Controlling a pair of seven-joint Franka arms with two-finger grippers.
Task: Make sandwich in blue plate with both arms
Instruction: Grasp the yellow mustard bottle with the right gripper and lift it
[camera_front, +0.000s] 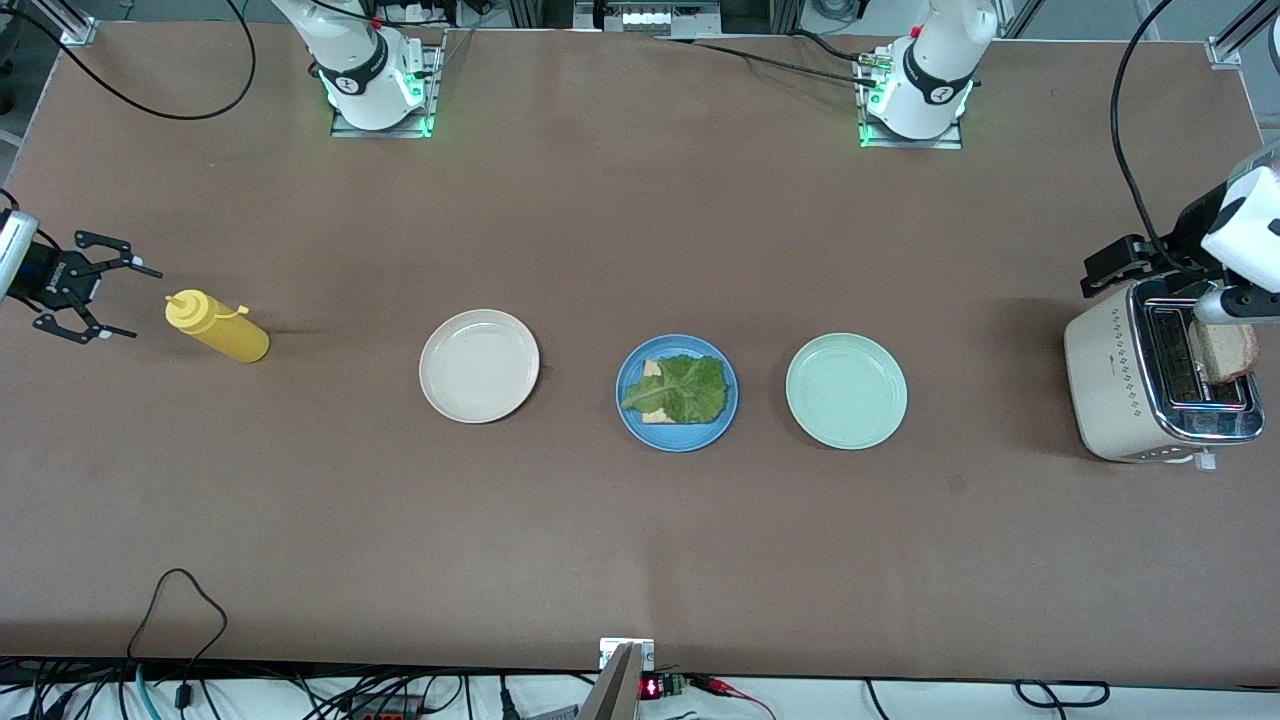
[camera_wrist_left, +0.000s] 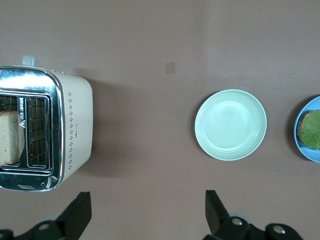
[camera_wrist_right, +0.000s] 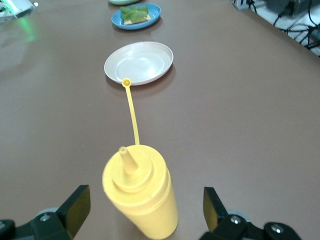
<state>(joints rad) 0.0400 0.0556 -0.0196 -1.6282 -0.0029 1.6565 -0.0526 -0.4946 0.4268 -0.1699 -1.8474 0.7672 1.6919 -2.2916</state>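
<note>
Sandwich so far: one bread slice with a lettuce leaf (camera_front: 678, 388) on top is lying in the blue plate (camera_front: 628, 405), at the middle of the table; the top slice is missing.

Second slice: a bread slice (camera_front: 1224, 352) is standing in a slot of the toaster (camera_front: 1110, 380), at the left arm's end of the table, well apart from the blue plate.

Handling: I judge the bread to be light, soft and easy to crush or tear. The upper edge that is sticking out of the slot is looking like the best place for holding, with a gentle squeeze. The lettuce is thin and loose, so it may be slipping if the slice is coming down with a push.

Left gripper (camera_wrist_left: 145, 212): it is hanging above the toaster area with the fingers wide apart and nothing between them in the left wrist view.

Right gripper (camera_front: 95, 286): it is moving at the right arm's end of the table, fingers spread open and empty, just beside a yellow squeeze bottle (camera_front: 218, 327) that is standing on the table.

Other plates: a cream-white plate (camera_front: 479, 365) and a mint-green plate (camera_front: 846, 391) are sitting on either side of the blue plate; neither is holding food.
</note>
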